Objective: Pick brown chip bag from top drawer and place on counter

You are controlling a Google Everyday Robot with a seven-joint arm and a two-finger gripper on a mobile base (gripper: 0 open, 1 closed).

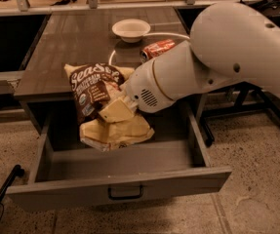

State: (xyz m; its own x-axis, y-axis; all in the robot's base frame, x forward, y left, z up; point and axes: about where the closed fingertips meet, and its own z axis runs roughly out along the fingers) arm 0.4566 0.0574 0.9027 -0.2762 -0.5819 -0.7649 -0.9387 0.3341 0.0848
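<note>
Gripper: the gripper (pixel 121 101) is seen at the end of the white arm (pixel 217 57), above the open drawer near its back edge; its fingers are closed on the brown chip bag, pinching it about mid-height
Held object: the brown chip bag (pixel 105 106) is carried clear of the drawer floor; its dark lettered top overlaps the counter's front edge in this view, its pale lower part hangs crumpled over the drawer cavity
Drawer: the top drawer (pixel 120 179) is pulled fully out; nothing else is seen inside it
Counter: the counter (pixel 71 43) bears a white bowl (pixel 130 29) at the back and a red soda can (pixel 158 49) lying on its side, just behind the wrist
Step judged: pick is done; transfer to the counter is in hand
Next move judged: more lift is needed so the hanging lower part clears the counter lip; then travel back over the bare area left of the can; release only once the bag is supported
</note>
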